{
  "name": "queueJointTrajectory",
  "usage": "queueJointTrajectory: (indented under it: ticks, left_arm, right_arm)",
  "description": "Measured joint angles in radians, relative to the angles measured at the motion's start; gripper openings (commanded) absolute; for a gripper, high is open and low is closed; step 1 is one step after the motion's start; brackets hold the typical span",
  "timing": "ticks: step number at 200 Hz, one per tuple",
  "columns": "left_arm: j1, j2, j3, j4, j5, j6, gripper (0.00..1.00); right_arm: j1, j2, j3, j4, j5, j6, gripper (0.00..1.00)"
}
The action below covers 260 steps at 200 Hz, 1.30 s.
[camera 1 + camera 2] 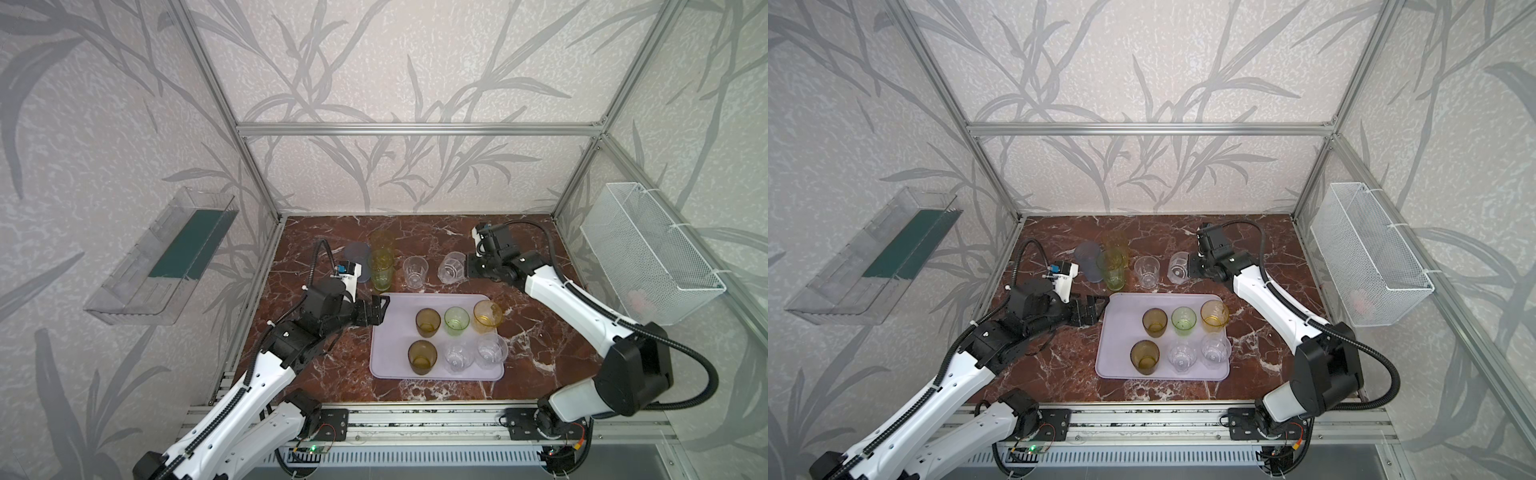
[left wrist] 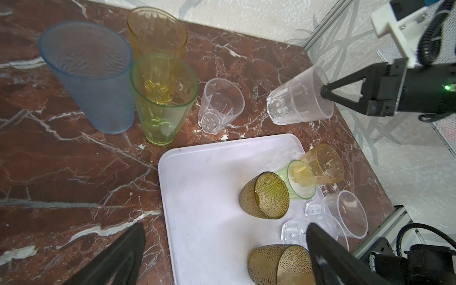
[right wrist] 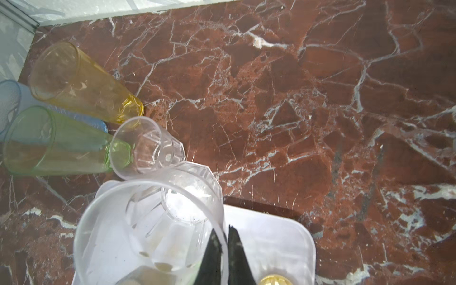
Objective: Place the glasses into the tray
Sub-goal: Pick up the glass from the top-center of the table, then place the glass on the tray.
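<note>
The pale lilac tray (image 1: 392, 347) lies on the red marble table (image 1: 532, 353) and holds six short glasses, all upright. Its far row has an amber-brown tumbler (image 1: 428, 322), a short green tumbler (image 1: 456, 321) and a short yellow tumbler (image 1: 487, 316). Its near row has a second amber-brown tumbler (image 1: 422, 357) and two clear faceted tumblers (image 1: 458, 357) (image 1: 491, 351). Beyond the tray's far edge stand a tall blue-grey tumbler (image 2: 91, 74), a tall yellow tumbler (image 2: 158, 32), a tall green tumbler (image 2: 162, 98) and an upright clear tumbler (image 1: 414, 272). The right gripper (image 2: 324, 91) is pinched tight on the rim of a tilted clear tumbler (image 1: 451, 268), just beyond the tray's far edge. The left gripper (image 1: 376, 309) gapes wide and empty at the tray's far left corner. A dark green panel shows in the clear wall bin (image 1: 124, 291). The white mesh basket (image 1: 648, 249) holds a pinkish shape too blurred to name.
</note>
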Motion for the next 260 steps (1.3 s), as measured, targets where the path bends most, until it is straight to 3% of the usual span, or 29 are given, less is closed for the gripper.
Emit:
queueJointTrajectory:
  ticks: [78, 131, 204, 260]
  left_arm:
    - [-0.074, 0.110, -0.009, 0.139, 0.013, -0.151, 0.94]
    - [-0.124, 0.122, -0.053, 0.219, 0.008, -0.244, 0.92]
    - [-0.121, -0.046, -0.150, 0.210, -0.022, -0.301, 0.93]
    - [-0.046, -0.157, -0.186, 0.090, -0.037, -0.295, 0.96]
  right_arm:
    - [-0.007, -0.270, -0.152, 0.007, -0.109, 0.012, 0.00]
    - [0.017, -0.302, -0.150, -0.036, -0.195, 0.015, 0.00]
    - [0.271, -0.298, -0.136, -0.067, -0.113, 0.005, 0.00]
    - [0.445, -0.218, -0.101, -0.061, -0.017, 0.020, 0.00]
